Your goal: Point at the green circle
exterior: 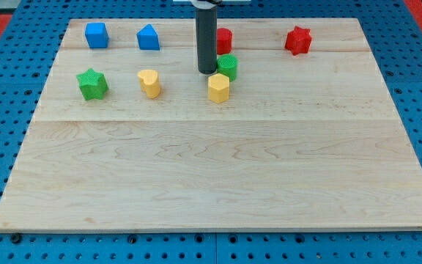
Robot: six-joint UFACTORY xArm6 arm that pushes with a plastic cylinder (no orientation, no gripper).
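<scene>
Contact looked close: my tip point(207, 71) stood just left of the green circle point(228, 67), upper middle of the frame, touching or nearly so. No hand existed to open or close, only the bare rod. A red block point(224, 38) sat partly hidden behind the rod, and the yellow hexagon point(218, 87) lay just below. Any further drift rightward would likely have shoved the green circle off its spot, or nudged the yellow hexagon.

rod: upright, dark | my tip point(207, 71): down at board level
</scene>
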